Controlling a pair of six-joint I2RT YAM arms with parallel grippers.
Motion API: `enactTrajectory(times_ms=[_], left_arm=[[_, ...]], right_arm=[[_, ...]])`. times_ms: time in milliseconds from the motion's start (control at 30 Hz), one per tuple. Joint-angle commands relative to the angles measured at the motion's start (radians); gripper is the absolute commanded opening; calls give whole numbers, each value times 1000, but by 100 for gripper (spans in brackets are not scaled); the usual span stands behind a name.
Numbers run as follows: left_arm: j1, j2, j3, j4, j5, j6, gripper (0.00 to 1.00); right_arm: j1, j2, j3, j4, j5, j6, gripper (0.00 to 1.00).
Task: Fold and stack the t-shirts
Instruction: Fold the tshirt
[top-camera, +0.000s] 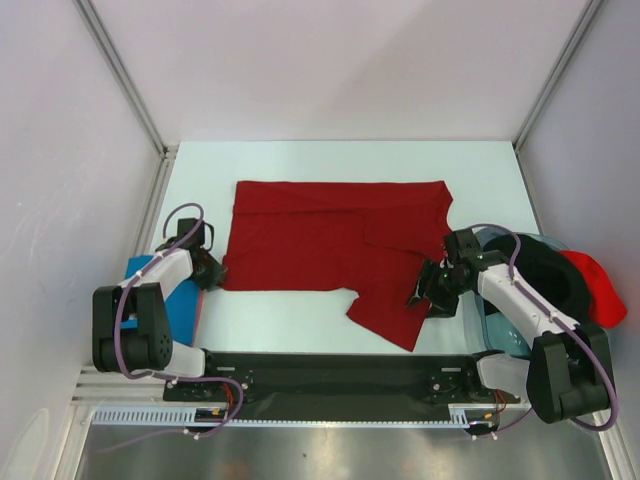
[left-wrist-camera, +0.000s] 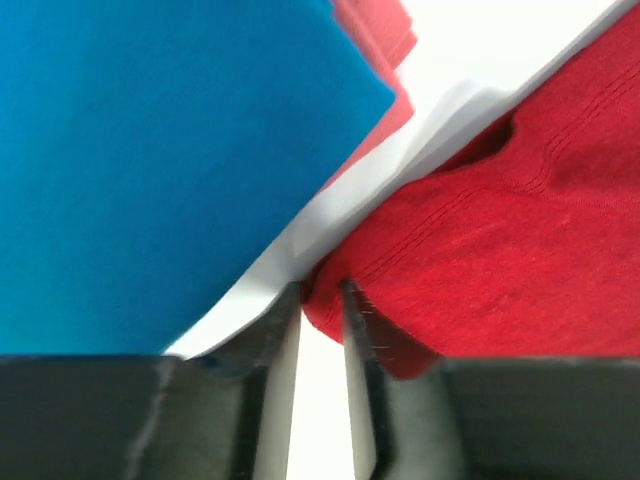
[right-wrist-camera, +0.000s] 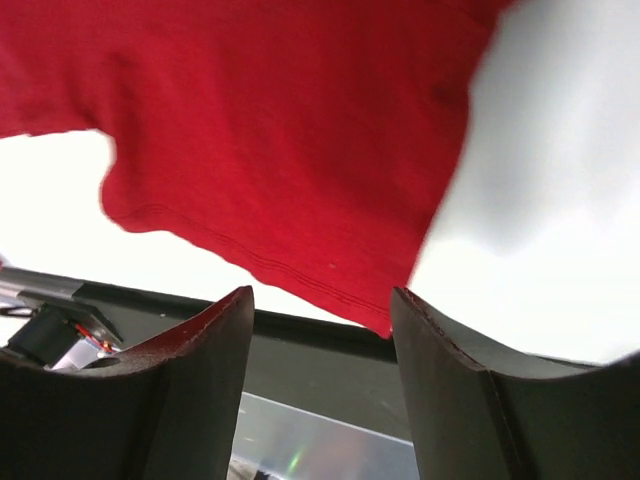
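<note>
Top external view: a dark red t-shirt (top-camera: 330, 250) lies spread on the smooth white table (top-camera: 300, 165), filling the centre of the frame. Its upper part forms a flat, wide rectangle. One flap hangs toward the lower right as a slanted tongue with a notch cut in beside it. The cloth is a soft matte knit with shallow creases.

At its left edge sits the left gripper (top-camera: 205, 266). The left wrist view shows the two dark fingers drawn close, with the stitched hem of the shirt (left-wrist-camera: 500, 260) bunched between their tips, so that gripper (left-wrist-camera: 320, 295) is closing on the cloth.

Just beside it, at the left of the frame, a bright blue t-shirt (top-camera: 184, 337) lies folded flat. From the wrist its surface (left-wrist-camera: 150, 170) is smooth, with crisp straight edges, and it rests on folded red layers (left-wrist-camera: 375, 35).

The right gripper (top-camera: 432, 292) hangs at the shirt's lower-right flap. In the right wrist view its jaws stand wide apart with nothing between them (right-wrist-camera: 320, 300). The double-stitched hem and a pointed corner of the shirt (right-wrist-camera: 280, 130) lie beyond the tips.

At the right of the frame, under the right arm, is a loose heap in a pale blue plastic tub: a black t-shirt (top-camera: 545, 270) and a bright red t-shirt (top-camera: 600, 290), both rumpled.
</note>
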Motion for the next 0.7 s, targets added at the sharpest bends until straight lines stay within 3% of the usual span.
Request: enactTrajectory(times_ms=[0,100,200,267,667], left_arm=[[7,48,-22,-2,17,45,17],[6,19,-39,2,29,58,7],[7,1,-48,-2,44,75,0],[6,-10,-51,-2,61,84,0],[6,-42,-62,-1,115,127,0]], right_arm=[[3,-31,-26,-20,56,64,63],[2,-52,-42,-31,96,88,62],[0,-57,-65,-8,131,110,55],[2,-48,-85,12,151,117,50],[-3,52,-154,202,151,160,45]])
